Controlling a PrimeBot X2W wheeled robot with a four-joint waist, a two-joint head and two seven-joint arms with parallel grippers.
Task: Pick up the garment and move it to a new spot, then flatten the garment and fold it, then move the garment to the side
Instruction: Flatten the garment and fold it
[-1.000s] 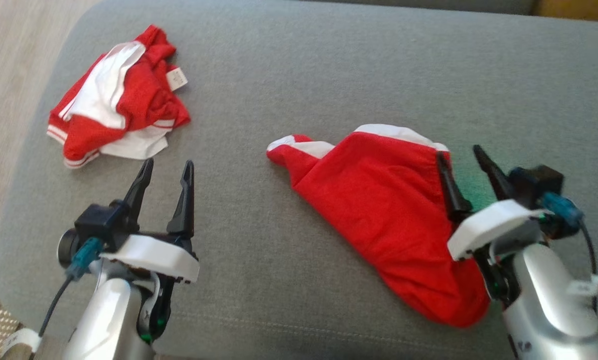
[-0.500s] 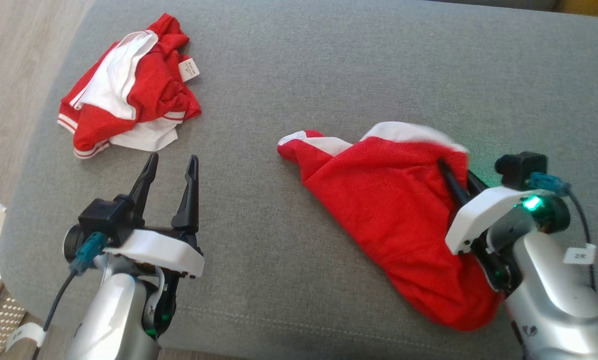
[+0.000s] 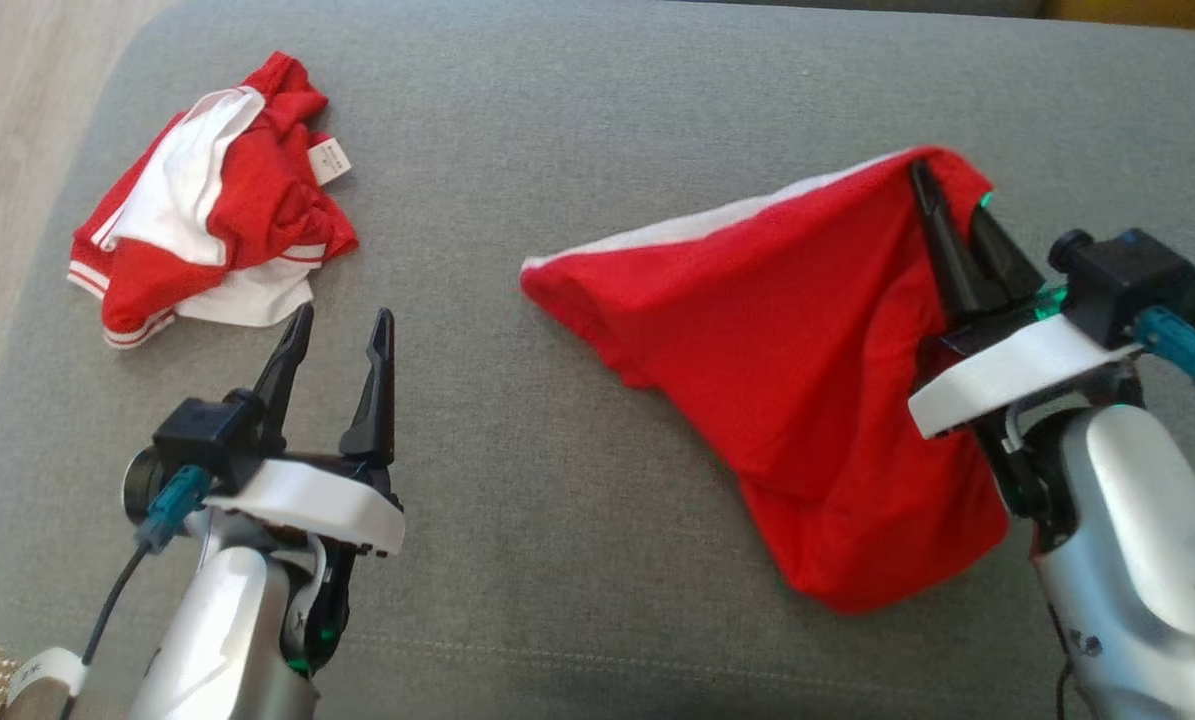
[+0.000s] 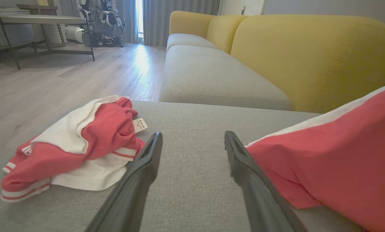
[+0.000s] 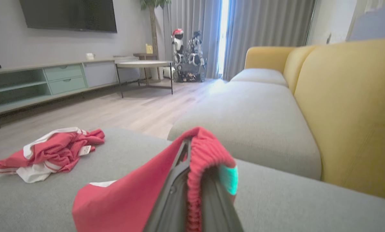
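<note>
Garment [image 3: 787, 340]: red, white band on top edge, hanging taut. Right gripper [image 3: 949, 190] fingers clamped tight on its elastic hem at the 1 o'clock corner. The rest drapes onto cushion [image 3: 557, 560]. Left gripper [image 3: 343, 315] spread wide, holding nothing, garment at its 3 o'clock.

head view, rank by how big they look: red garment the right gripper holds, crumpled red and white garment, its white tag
1. red garment, though lifted nearer the camera
2. crumpled red and white garment
3. white tag
</note>
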